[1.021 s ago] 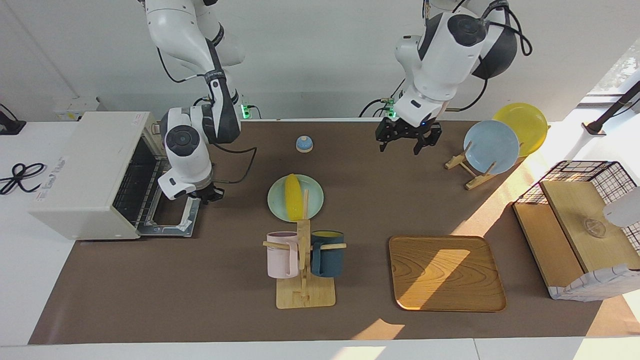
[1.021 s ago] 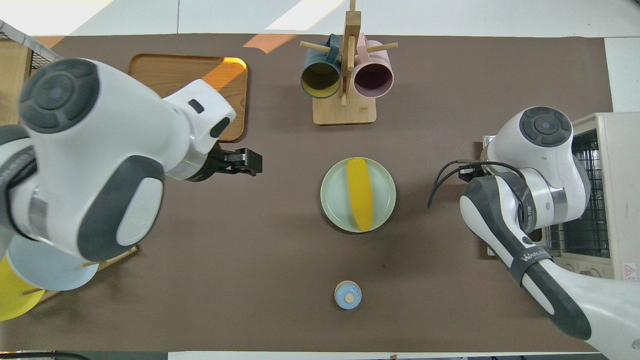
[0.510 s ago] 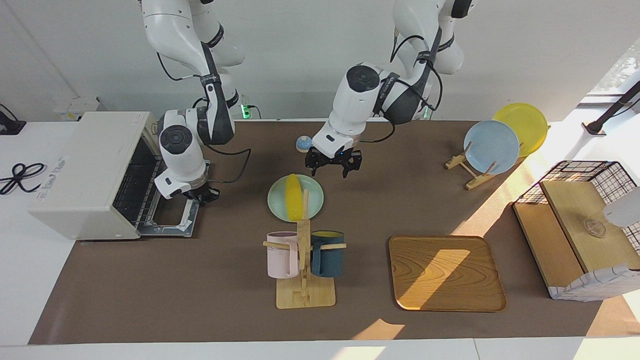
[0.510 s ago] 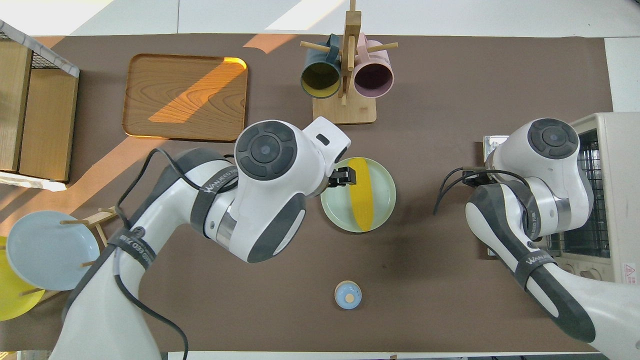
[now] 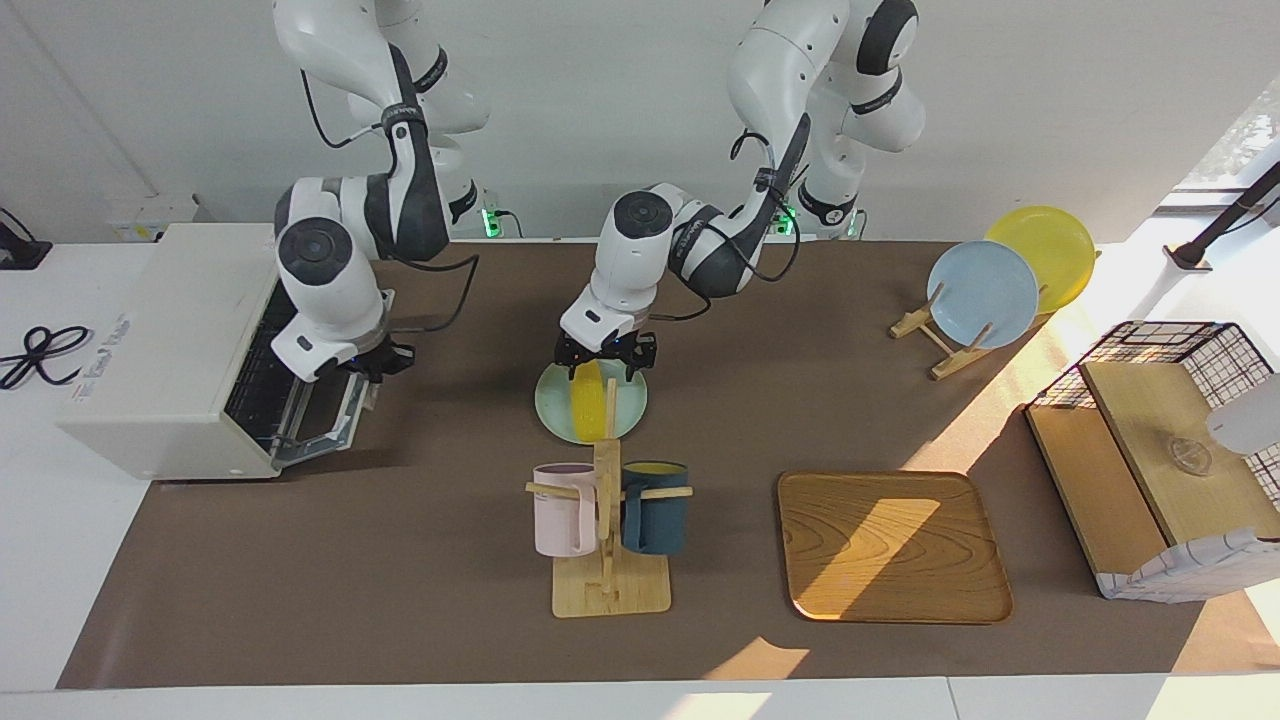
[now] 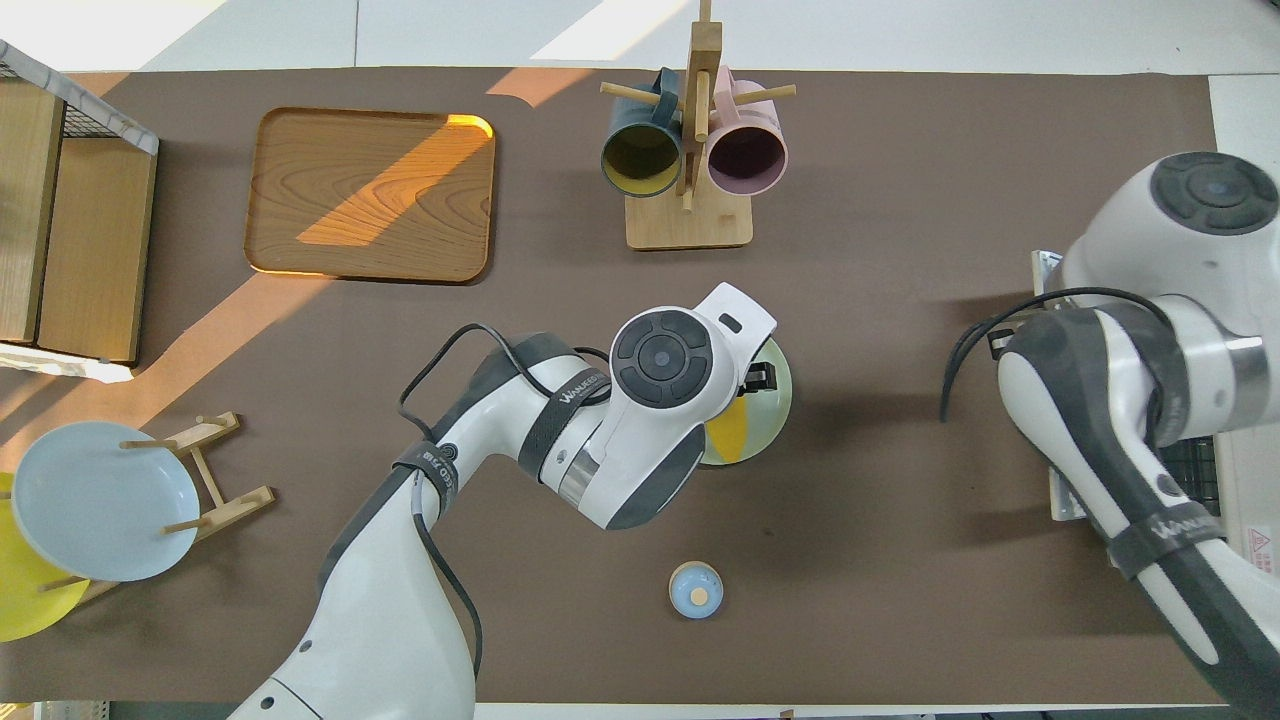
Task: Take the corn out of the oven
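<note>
corn on plate | left jaws open over it — seemingly untouched | right jaws shut

L arm bent low, L pincer open, R pincer shut, wrist down.

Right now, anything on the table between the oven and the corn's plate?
No. In the facing view only bare brown table separates the oven, its door half raised, from the pale green plate holding the corn.
</note>
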